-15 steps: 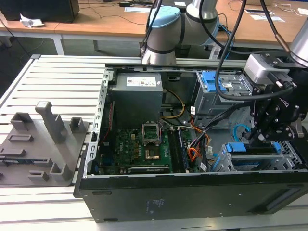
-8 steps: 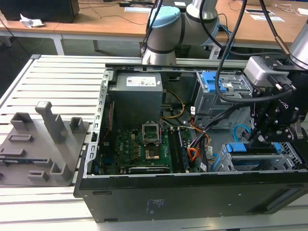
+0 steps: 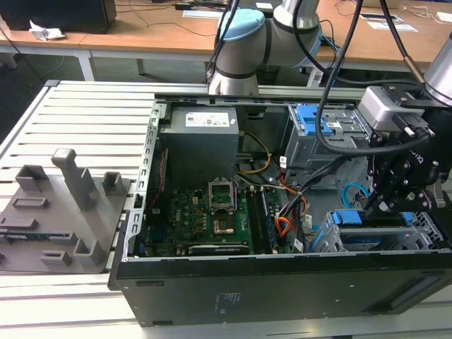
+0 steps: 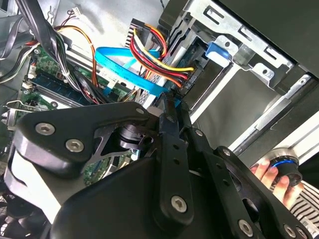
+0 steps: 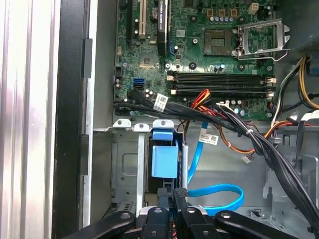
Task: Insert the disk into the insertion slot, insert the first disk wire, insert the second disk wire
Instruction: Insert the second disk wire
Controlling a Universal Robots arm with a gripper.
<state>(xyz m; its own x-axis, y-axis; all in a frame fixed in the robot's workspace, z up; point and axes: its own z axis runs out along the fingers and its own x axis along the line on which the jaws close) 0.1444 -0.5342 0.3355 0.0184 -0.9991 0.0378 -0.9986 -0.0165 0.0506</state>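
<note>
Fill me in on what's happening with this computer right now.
A Universal Robots arm is working inside an open desktop case. Its gripper has its fingers pinched together at the plug end of the second disk wire, the light-blue cable, right by the disk in its blue carrier, which already sits in the insertion slot. The first disk wire, the red-orange-black bundle, runs beside it. A person's hand rests near the case edge.

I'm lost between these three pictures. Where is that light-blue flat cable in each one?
Exterior view: the light-blue cable curls inside the case, toward the exterior view's right.
Second wrist view: it runs between the green circuit board and the red-orange wires.
First wrist view: it loops over grey metal, beyond the board's edge.
Shared landmark: the green circuit board.
</note>
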